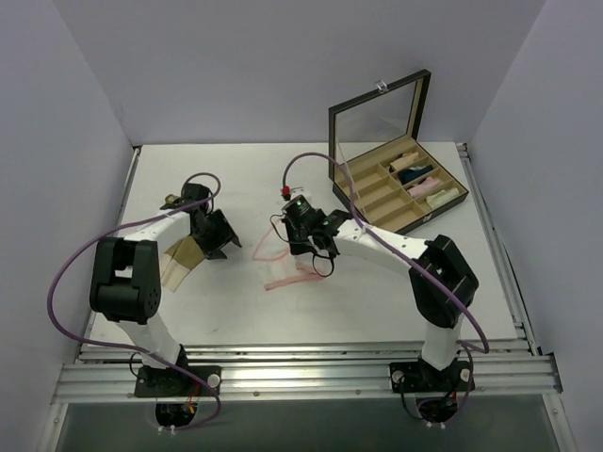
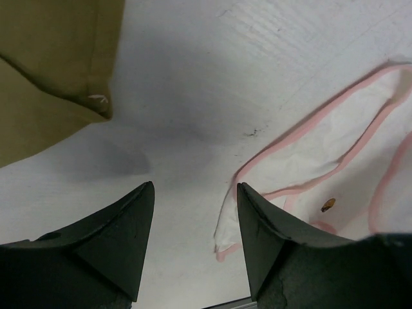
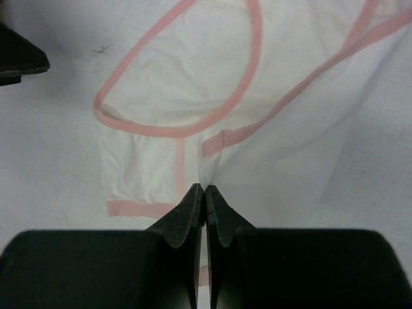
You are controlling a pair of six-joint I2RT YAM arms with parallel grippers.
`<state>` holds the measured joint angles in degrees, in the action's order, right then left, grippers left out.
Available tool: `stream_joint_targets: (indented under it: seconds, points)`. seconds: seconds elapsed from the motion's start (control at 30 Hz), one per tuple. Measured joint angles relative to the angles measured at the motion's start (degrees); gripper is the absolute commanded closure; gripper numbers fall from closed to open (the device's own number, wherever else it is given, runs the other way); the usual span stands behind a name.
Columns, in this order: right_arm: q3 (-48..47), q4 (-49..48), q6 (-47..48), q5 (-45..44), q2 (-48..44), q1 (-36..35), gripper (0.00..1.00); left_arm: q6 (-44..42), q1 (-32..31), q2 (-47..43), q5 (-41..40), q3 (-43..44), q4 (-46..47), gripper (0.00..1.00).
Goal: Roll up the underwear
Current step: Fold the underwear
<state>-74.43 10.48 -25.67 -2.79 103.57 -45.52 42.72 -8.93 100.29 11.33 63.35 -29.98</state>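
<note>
Right gripper [image 3: 205, 188] is fully shut and pinching a fold of the white brief [image 3: 167, 71]. The cloth tents up to the tips and the rest of it spreads flat on the table [image 1: 245, 179] ahead of the fingers, pink edging looped on top. In the top view that brief sits mid-table, directly under and just in front of the right gripper. Left gripper [image 2: 194, 187] is part open and holding nothing, with mostly bare table between its fingers. From the left wrist camera, the white brief's near corner lies just beside the right-hand finger, on the inside of it, in the gap. Tan brief [image 2: 45, 64] is off to the other side, apart from the fingers, flat on the table by the left arm. The two briefs are well apart. Open box [image 1: 443, 212] is at the far right, away from both.
</note>
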Motion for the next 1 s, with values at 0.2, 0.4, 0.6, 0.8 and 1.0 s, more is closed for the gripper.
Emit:
stream_joint_targets:
  seconds: [0.2,0.4,0.6,0.8,1.0]
  points:
    - [-4.8,-0.1,0.6,0.8,5.3,-5.8,1.0,-0.9,2.4,0.0,0.5,-0.1,-1.6,0.37]
    - [-8.5,-0.6,1.4,2.8,10.6,-9.6,1.0,-1.6,2.6,0.0,2.3,-2.8,-1.4,0.38]
    - [-11.1,-2.1,1.7,4.6,14.1,-10.5,1.0,-1.7,2.6,-0.1,3.9,-3.9,-1.3,0.38]
    - [-12.0,-2.5,1.5,5.6,15.8,-10.5,0.93,-2.1,2.7,-0.1,4.4,-4.2,-1.1,0.38]
    - [-13.2,-4.4,-0.4,6.3,16.4,-10.5,0.85,-2.1,2.6,-1.0,5.1,-5.4,-0.7,0.39]
